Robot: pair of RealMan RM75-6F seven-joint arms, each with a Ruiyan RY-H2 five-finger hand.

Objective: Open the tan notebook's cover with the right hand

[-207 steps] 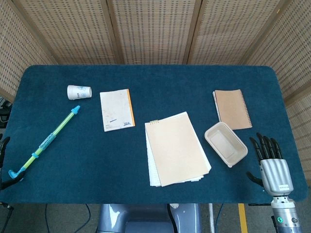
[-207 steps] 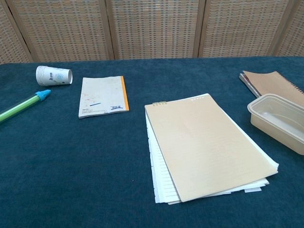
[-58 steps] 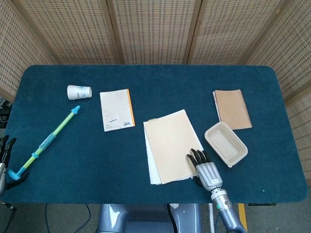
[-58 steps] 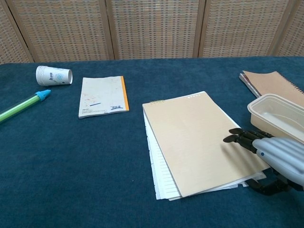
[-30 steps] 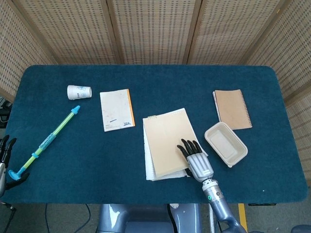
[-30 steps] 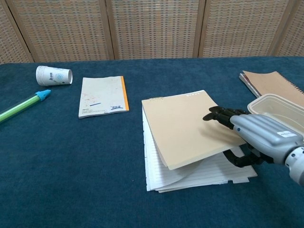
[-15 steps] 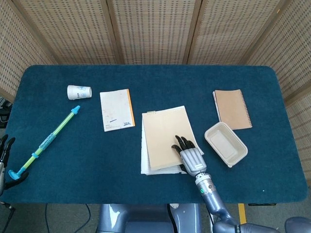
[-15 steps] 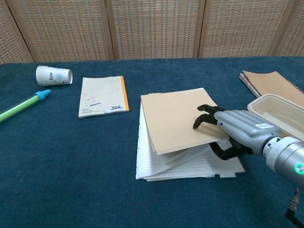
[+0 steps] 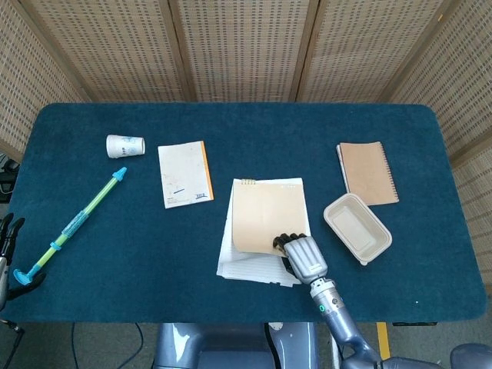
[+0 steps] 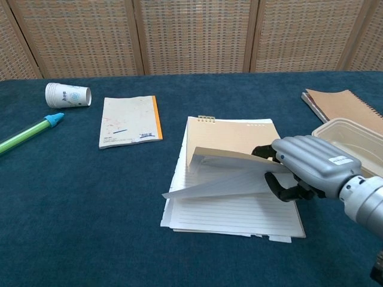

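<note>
Your right hand (image 10: 302, 164) grips the near edge of the tan notebook's cover (image 10: 233, 149), fingers over the top and thumb beneath, and holds it raised off the lined pages (image 10: 233, 218); a sheet or two rises with it; the tan notebook (image 9: 265, 227) lies near the middle of the table's front edge, its wire binding toward the back; in the head view your left hand (image 9: 8, 257) shows only as a sliver at the table's front-left corner, and I cannot tell whether it is open or closed; just right of the notebook sits a beige tray (image 9: 357, 228), with a brown spiral notebook (image 9: 367, 172) behind it toward the right edge; a white pad with an orange spine (image 9: 184, 174) lies left of centre; a paper cup (image 9: 125, 145) lies on its side near the back-left corner, and a green-and-blue toy water squirter slants toward the front-left corner on the blue table (image 9: 154, 254).
</note>
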